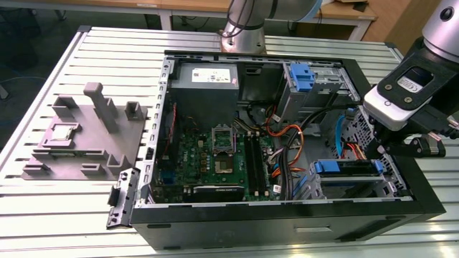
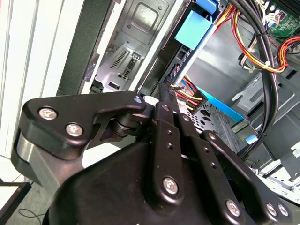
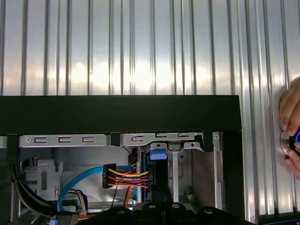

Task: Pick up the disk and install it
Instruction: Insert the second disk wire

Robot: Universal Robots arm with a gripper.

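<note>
The disk (image 1: 348, 167) lies in the lower drive bay at the near right corner of the open computer case (image 1: 287, 226), its blue carrier frame round a dark body. My gripper (image 1: 380, 153) reaches down into the case at the disk's right end, on the exterior view's right. In the second wrist view the fingertips (image 2: 164, 91) are pressed together just short of the disk's blue frame (image 2: 192, 28). In the first wrist view the gripper (image 3: 161, 187) is shut below the blue frame (image 3: 158, 155). I cannot tell whether the tips touch the disk.
Red, yellow and orange cables (image 1: 287, 145) run beside the bay, with a plug (image 3: 110, 176) close to the fingers. Another blue carrier (image 1: 301, 75) sits in the upper bay. A grey fixture (image 1: 86, 134) stands on the slotted table (image 1: 72, 204). A hand (image 3: 290, 122) rests at the table's edge.
</note>
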